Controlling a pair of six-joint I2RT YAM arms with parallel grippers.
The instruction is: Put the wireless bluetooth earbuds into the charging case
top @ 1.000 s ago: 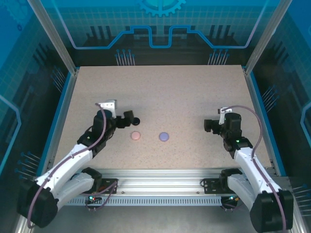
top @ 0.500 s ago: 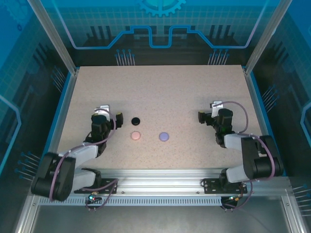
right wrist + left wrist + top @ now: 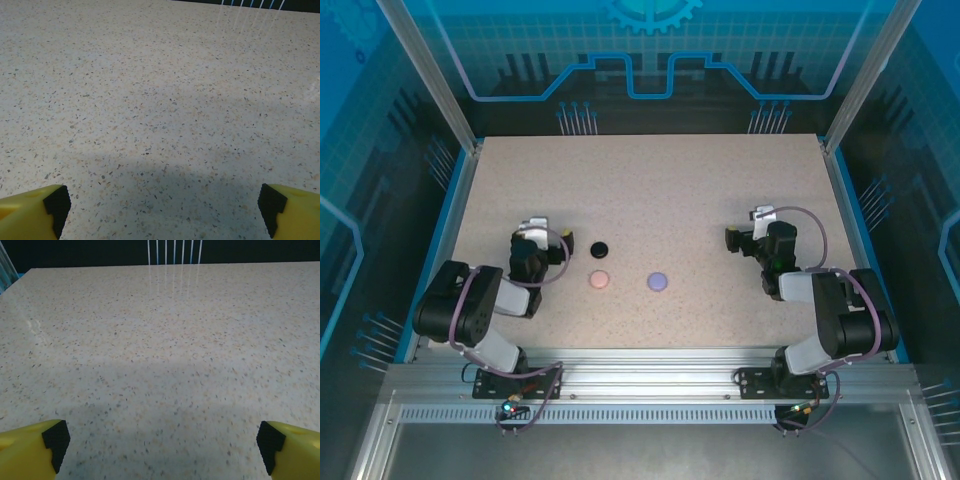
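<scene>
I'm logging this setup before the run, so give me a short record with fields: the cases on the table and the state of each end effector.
table: speckled beige top
black case: round, lying flat, beside the left arm's wrist
pink case: round, just nearer the bases than the black case, apart from it
lilac case: round, to the right of the pink case, apart from it
left end effector: open, empty
right end effector: open, empty, well right of all three cases
</scene>
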